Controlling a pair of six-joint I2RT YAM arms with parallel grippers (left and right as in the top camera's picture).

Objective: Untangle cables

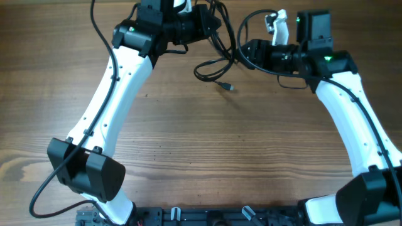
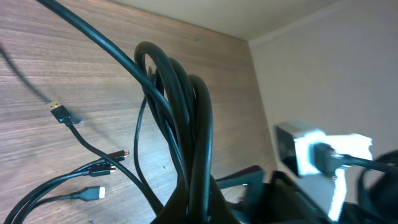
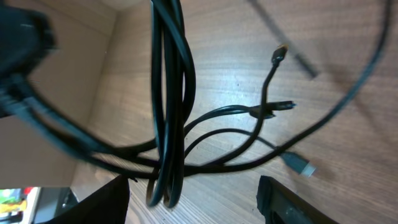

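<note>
A bundle of thin black cables (image 1: 221, 45) hangs between my two grippers at the table's far edge. One loop (image 1: 210, 68) hangs above the wood, with a plug end (image 1: 230, 87) free. My left gripper (image 1: 210, 25) is shut on several cable strands (image 2: 186, 112), which run up out of its jaws (image 2: 200, 202). My right gripper (image 1: 249, 53) is open; a doubled cable loop (image 3: 166, 124) hangs between its spread fingers (image 3: 193, 205), closer to the left finger. Loose plug ends hang above the table in the left wrist view (image 2: 60, 112) and in the right wrist view (image 3: 300, 165).
The wooden table (image 1: 239, 150) meets a pale wall at the far edge (image 2: 311, 62). The right arm's white and black wrist parts (image 2: 323, 152) are close to my left gripper. The arms' thicker black wires (image 1: 100, 31) run along the arms.
</note>
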